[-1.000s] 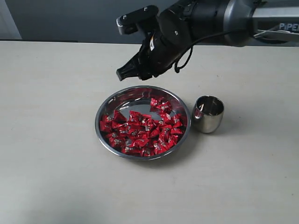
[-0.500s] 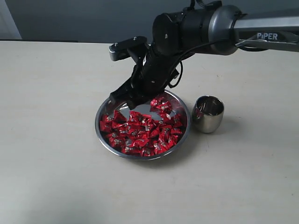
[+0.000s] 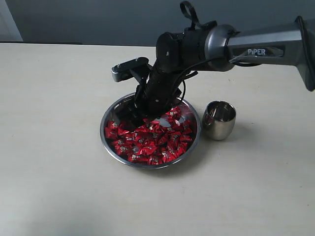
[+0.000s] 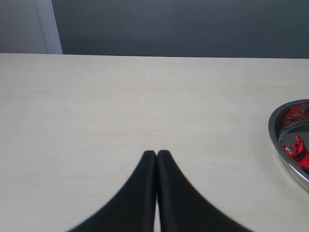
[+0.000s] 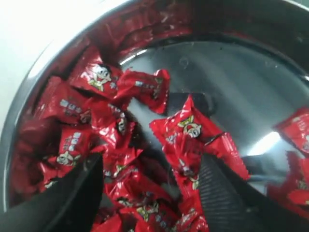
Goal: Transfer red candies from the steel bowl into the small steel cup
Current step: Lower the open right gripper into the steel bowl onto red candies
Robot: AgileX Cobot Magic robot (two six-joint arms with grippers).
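Right jaws: wide apart, gripping nothing, among candies in bowl
Left jaws: pressed together, empty
Cup: beside bowl

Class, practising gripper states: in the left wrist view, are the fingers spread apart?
No, the left gripper has its black fingers pressed together, with nothing between them.

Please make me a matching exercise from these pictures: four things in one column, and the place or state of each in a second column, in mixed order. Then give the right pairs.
Column one
1. red candies
2. small steel cup
3. left gripper
4. right gripper

Column two
A. shut, above the table, outside the steel bowl
B. open, down inside the steel bowl
C. heaped in the steel bowl
D. upright on the table, beside the steel bowl

Pairs: 1-C, 2-D, 3-A, 4-B
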